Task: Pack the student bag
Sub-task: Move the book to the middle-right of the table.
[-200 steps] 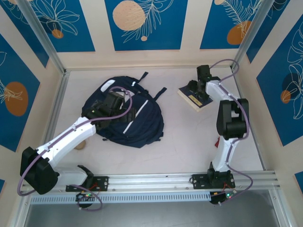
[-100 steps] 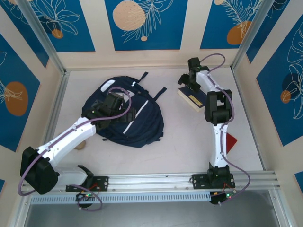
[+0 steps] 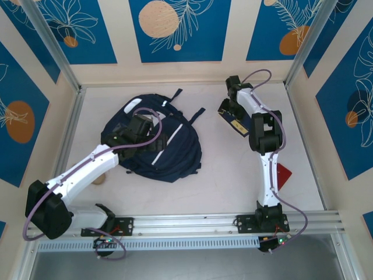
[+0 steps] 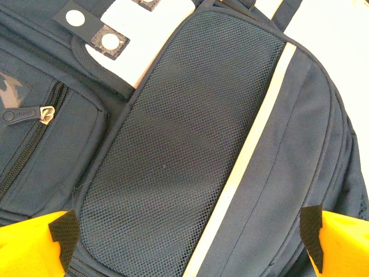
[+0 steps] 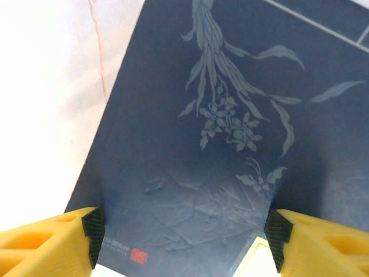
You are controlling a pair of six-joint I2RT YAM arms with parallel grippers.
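Over backpack [image 4: 190, 115], left tool [image 4: 187, 234] spread wide; zipper-pull lettering [image 4: 23, 115] too small to read. Right tool [image 5: 184, 236] apart above blue book [image 5: 230, 104]; red stamp [image 5: 137, 254], possibly seal, illegible.

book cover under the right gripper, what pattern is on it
The book is dark blue with pale flowers, leaves and a butterfly; clearest in right wrist view.
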